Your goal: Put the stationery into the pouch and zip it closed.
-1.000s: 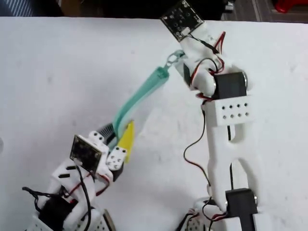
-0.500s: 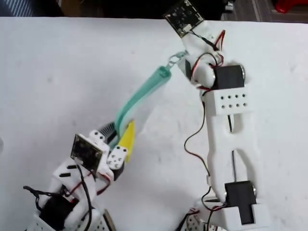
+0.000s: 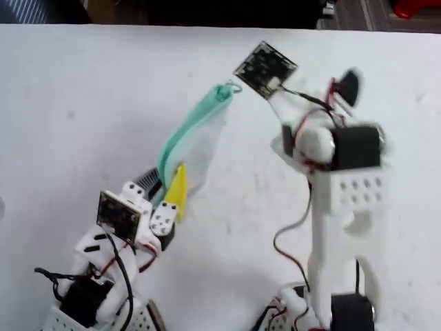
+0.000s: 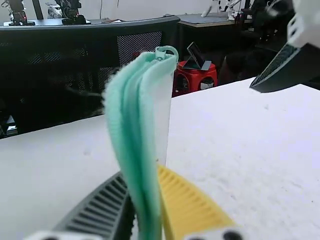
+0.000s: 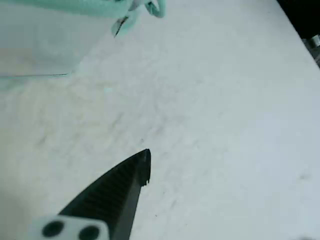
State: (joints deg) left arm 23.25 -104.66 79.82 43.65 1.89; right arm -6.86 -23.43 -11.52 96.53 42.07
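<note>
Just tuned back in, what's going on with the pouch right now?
The left gripper is shut on one end of the clear pouch with the teal zip, holding it out across the white table. The right gripper is apart from the other end, close to the zipper pull but not touching it.

White table (red stool behind)

The clear pouch had a mint-green zip; the left tool had ribbed yellow and grey jaws; the desk was white.
</note>
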